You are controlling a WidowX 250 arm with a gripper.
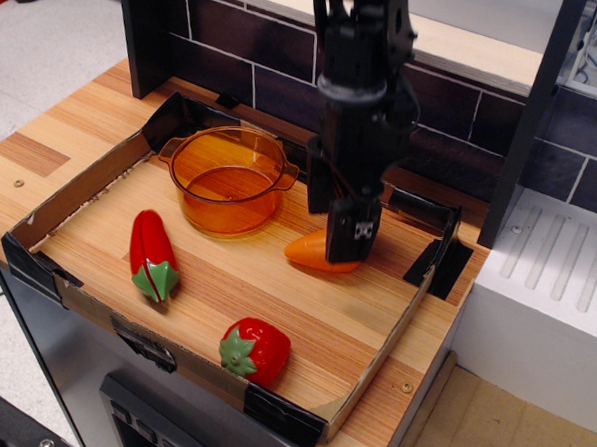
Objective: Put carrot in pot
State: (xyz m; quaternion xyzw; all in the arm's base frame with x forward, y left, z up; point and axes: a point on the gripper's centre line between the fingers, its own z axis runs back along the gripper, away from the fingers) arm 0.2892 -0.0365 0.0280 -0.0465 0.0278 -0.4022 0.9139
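The orange carrot [304, 250] lies on its side on the wooden tray floor, right of the pot; only its left part shows. The translucent amber pot [225, 212] stands upright and empty at the tray's back left. My black gripper [334, 235] has come down over the carrot, turned edge-on to the camera. Its near finger [349, 236] stands in front of the carrot's right half, and the far finger is behind it. The jaws are open and straddle the carrot; whether they touch it I cannot tell.
A red pepper with a green stem [153, 254] lies at the tray's left. A red strawberry with green leaves [257, 350] lies near the front edge. Low cardboard walls [80, 187] ring the tray. A dark tiled back wall [228, 35] stands behind, and a white ribbed drainer [557, 267] at the right.
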